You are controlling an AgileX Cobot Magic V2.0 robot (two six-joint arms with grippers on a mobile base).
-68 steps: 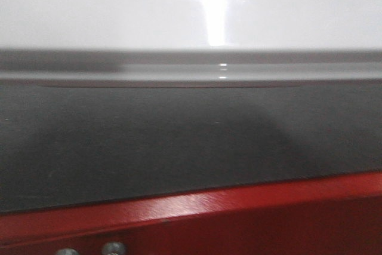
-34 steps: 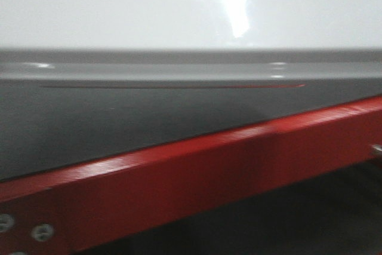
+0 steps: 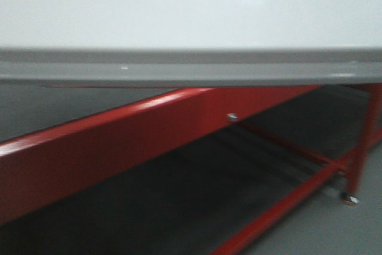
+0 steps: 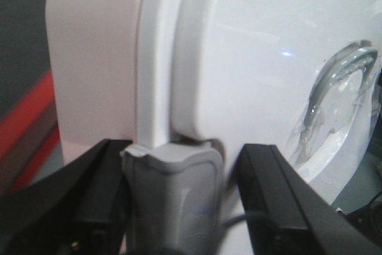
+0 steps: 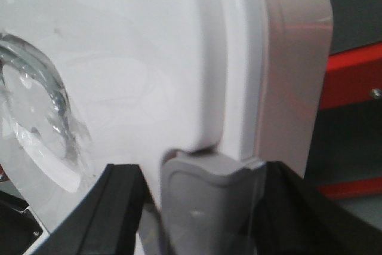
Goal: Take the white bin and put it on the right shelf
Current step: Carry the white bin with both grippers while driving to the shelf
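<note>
Filling the front view: the white bin [image 3: 179, 10], its glossy lid across the top half and a thick grey rim [image 3: 191, 67] beneath it, above the red frame and level with the camera.
Bin ends: each wrist view shows one end wall close up, with a curved, clear recessed handle [image 4: 340, 88] [image 5: 36, 88].
Red frame [image 3: 89, 159]: its broad rail slants across under the bin; thinner bars and a leg show at lower right, over a dark floor [image 3: 167, 219].
Left gripper [image 4: 186, 147]: black fingers spread wide, straddling a grey latch [image 4: 173, 195] on the bin's end; the left finger touches it, and a dark gap shows by the right one.
Right gripper [image 5: 200, 174]: fingers likewise wide, either side of the other grey latch [image 5: 206, 201]; whether they press it, I cannot tell.
Small parts: a bolt [image 3: 231, 116] on the rail, a metal foot [image 3: 349, 198] under the leg.
</note>
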